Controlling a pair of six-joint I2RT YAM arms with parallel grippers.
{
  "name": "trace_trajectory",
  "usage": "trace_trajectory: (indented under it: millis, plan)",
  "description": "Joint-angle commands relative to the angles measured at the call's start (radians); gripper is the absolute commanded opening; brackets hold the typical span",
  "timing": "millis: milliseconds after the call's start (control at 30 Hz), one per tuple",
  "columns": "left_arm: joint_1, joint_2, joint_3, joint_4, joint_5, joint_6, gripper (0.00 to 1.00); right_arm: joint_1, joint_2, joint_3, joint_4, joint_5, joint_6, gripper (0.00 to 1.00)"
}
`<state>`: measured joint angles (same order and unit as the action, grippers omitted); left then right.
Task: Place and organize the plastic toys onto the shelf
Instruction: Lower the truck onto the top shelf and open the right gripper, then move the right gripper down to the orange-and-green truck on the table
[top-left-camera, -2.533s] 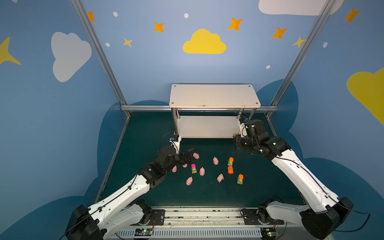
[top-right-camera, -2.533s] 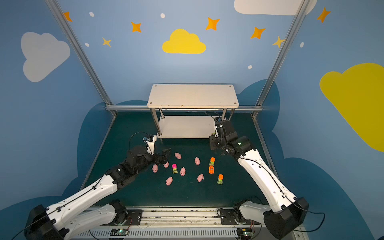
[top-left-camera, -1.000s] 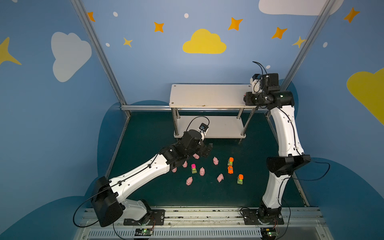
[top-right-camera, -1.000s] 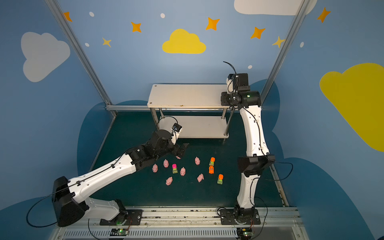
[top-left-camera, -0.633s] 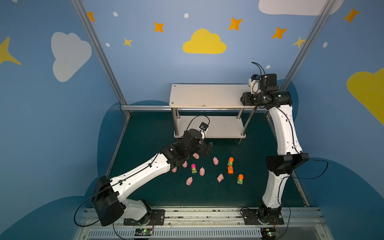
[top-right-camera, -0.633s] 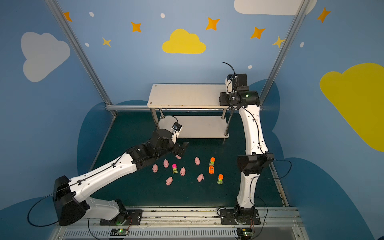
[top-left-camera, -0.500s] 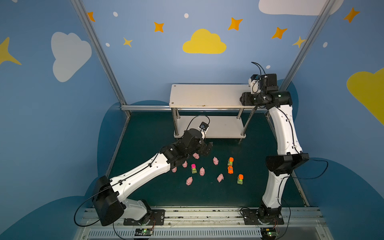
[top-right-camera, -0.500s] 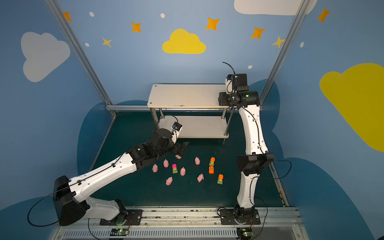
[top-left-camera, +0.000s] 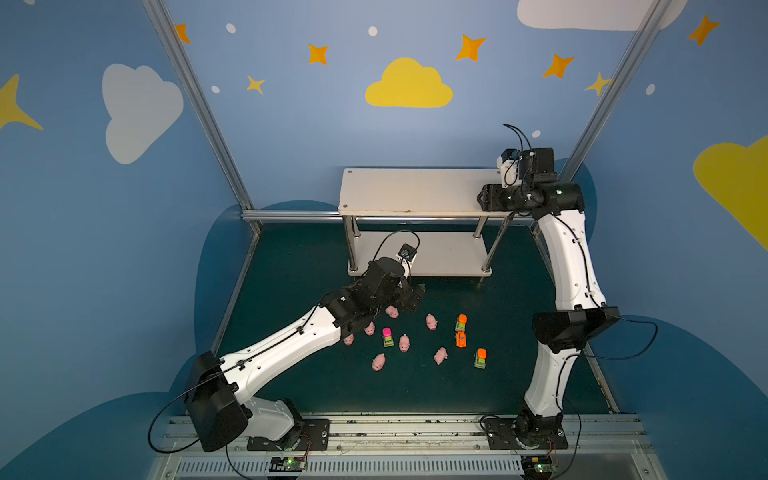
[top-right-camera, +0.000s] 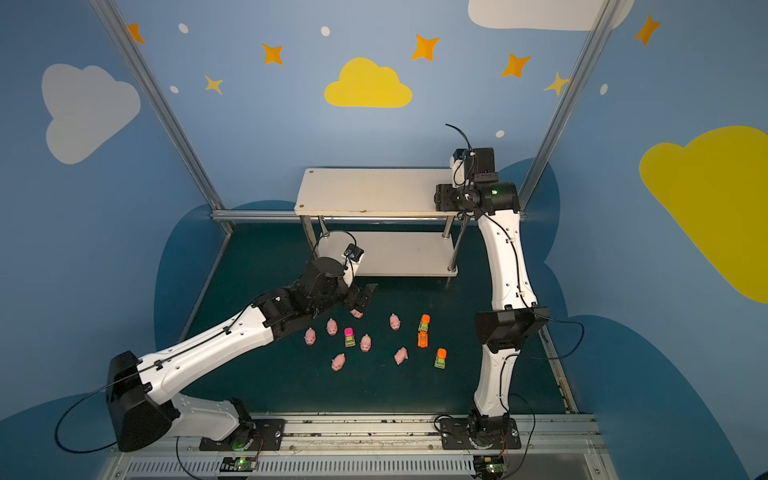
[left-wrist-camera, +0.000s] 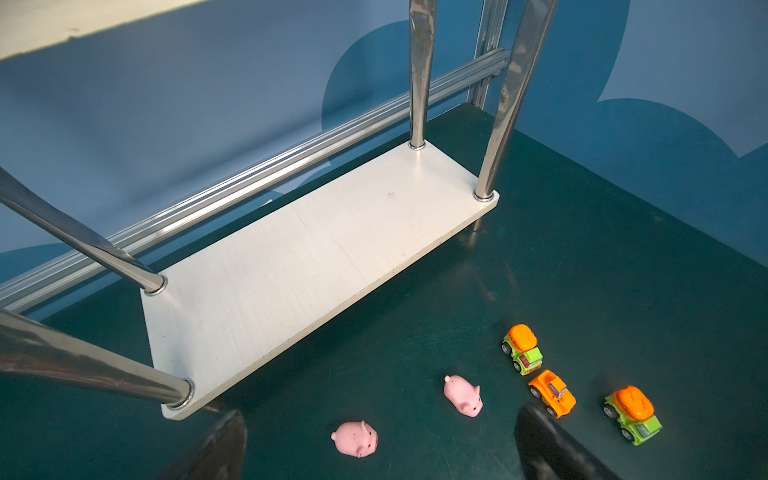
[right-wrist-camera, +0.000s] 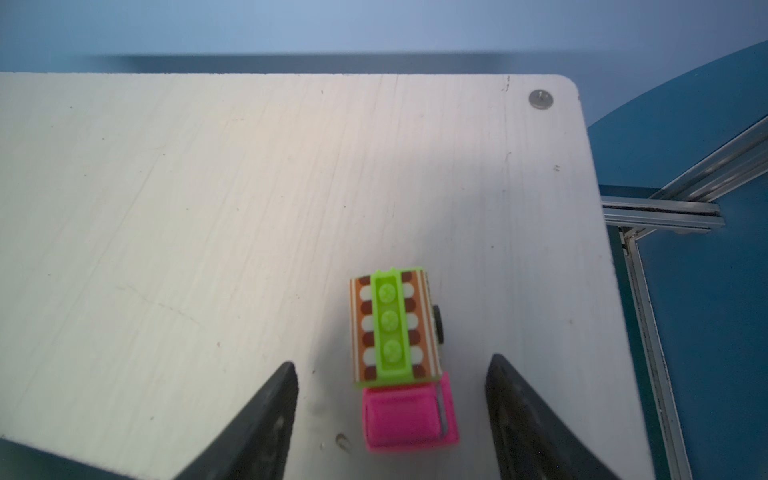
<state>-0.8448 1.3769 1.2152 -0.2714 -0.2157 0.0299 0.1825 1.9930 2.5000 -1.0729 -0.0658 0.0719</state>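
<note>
The right gripper (right-wrist-camera: 390, 361) is open, and between its spread fingers, touching neither, a pink and green toy truck (right-wrist-camera: 390, 328) stands on the white top board of the shelf (right-wrist-camera: 208, 187), close to the corner. The left gripper (left-wrist-camera: 380, 413) is also wide open and holds nothing. It hangs low over the dark green floor mat (left-wrist-camera: 582, 270), with two pink pigs (left-wrist-camera: 463, 395) just ahead, three green and orange vehicles (left-wrist-camera: 552, 392) beside them, the lower shelf board further ahead, and behind everything blue walls (top-left-camera: 291, 124) painted with clouds and stars.
</note>
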Motion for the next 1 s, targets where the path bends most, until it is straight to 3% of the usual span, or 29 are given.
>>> trace_trajectory:
  millis: [0,233,400,700,967]
  plan:
    - [0.003,-0.036,0.015,-0.012,-0.017,-0.002,1.00,-0.005,-0.065,-0.010,0.013,-0.012,0.013,0.73]
    - [0.003,-0.100,-0.009,-0.025,-0.034,-0.027,1.00,-0.003,-0.174,-0.088,0.049,0.001,0.029,0.77]
    - [-0.001,-0.166,-0.042,-0.050,-0.030,-0.059,1.00,0.001,-0.300,-0.232,0.079,0.016,0.056,0.77]
    - [-0.026,-0.328,-0.150,-0.093,-0.024,-0.157,1.00,0.077,-0.698,-0.764,0.192,0.112,0.138,0.77]
    - [-0.066,-0.500,-0.311,-0.120,-0.005,-0.268,1.00,0.220,-1.005,-1.256,0.311,0.119,0.320,0.76]
